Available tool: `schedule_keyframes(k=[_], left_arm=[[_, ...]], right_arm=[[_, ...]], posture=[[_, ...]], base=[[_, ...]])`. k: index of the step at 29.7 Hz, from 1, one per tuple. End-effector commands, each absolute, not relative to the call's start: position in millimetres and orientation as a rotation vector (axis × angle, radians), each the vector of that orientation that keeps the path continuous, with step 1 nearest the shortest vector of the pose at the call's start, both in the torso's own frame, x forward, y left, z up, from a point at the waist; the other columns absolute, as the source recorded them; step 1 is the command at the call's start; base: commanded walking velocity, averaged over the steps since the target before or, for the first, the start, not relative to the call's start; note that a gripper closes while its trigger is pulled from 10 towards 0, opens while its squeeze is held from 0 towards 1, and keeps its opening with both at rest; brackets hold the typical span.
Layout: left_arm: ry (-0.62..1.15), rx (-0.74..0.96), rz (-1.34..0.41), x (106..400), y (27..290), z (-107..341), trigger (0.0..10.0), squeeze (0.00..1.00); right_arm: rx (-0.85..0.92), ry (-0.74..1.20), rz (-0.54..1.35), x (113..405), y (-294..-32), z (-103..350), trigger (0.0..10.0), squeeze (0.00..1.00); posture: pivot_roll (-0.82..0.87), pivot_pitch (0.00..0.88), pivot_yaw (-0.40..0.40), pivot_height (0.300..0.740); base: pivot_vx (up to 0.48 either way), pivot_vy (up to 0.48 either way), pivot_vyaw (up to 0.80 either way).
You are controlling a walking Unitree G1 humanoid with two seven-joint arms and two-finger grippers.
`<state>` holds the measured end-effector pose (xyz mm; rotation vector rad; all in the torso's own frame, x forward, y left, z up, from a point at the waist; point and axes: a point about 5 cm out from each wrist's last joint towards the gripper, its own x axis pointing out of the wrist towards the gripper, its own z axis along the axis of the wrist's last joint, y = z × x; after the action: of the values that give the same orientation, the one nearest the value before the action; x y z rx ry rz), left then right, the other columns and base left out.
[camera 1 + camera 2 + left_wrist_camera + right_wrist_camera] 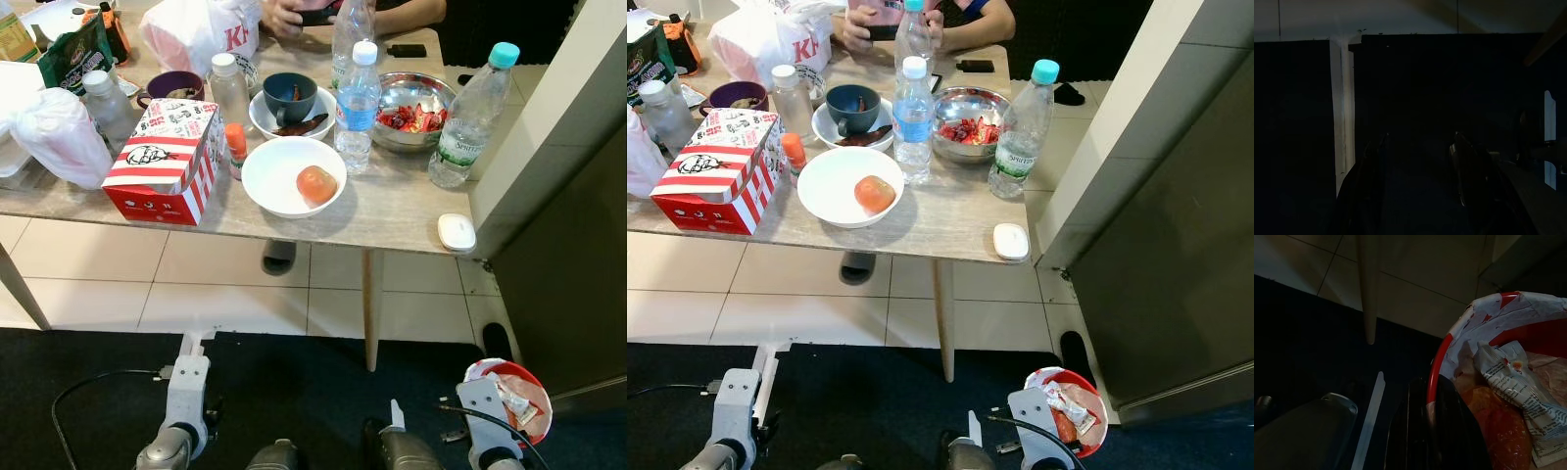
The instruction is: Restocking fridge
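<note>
A light wooden table [392, 211] stands in front of me. On it a white bowl [279, 181] holds a tomato [315, 184]. Behind the bowl are a clear water bottle [358, 98] with a white cap and a second bottle [468, 122] with a teal cap. A steel bowl [416, 110] holds red pieces. A dark grey fridge door [573, 264] rises at the right. My left arm [186, 406] and right arm [485, 421] hang low over the dark rug, well short of the table. In the dim left wrist view the left gripper [1420, 139] is open and empty.
A red-and-white takeaway box [165, 157], a small bottle [230, 88], a dark cup in a bowl [290, 98] and bags crowd the table's left. A person's hands [294, 15] hold a phone at the far edge. A red bin [514, 397] of rubbish sits by my right arm.
</note>
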<state>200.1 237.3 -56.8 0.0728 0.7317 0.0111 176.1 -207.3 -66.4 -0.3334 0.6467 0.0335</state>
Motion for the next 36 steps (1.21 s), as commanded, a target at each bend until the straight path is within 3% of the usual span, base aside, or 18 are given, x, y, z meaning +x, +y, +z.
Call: schedule_keyframes(k=[1,25,36], left_arm=[[0.76,0.071,0.003,192.3,232.1,-62.7,10.0,0.0],[0.777,0.106,0.007,187.8,234.3,-64.4,10.0,0.0],[0.818,0.106,0.029,176.4,238.8,-69.8,10.0,0.0]], right_arm=[[-0.339,0.649,0.023,171.3,-210.4,-67.7,10.0,0.0],[-0.352,0.662,0.015,170.2,-214.7,-69.2,10.0,0.0],[-0.377,0.736,0.018,153.2,-222.3,-77.2,10.0,0.0]], posture=[[-0.07,0.176,-0.022,0.727],[-0.07,0.145,-0.024,0.727],[-0.07,0.149,-0.031,0.727]], base=[[0.0,0.0,0.0],[0.0,0.0,0.0],[0.0,0.0,0.0]])
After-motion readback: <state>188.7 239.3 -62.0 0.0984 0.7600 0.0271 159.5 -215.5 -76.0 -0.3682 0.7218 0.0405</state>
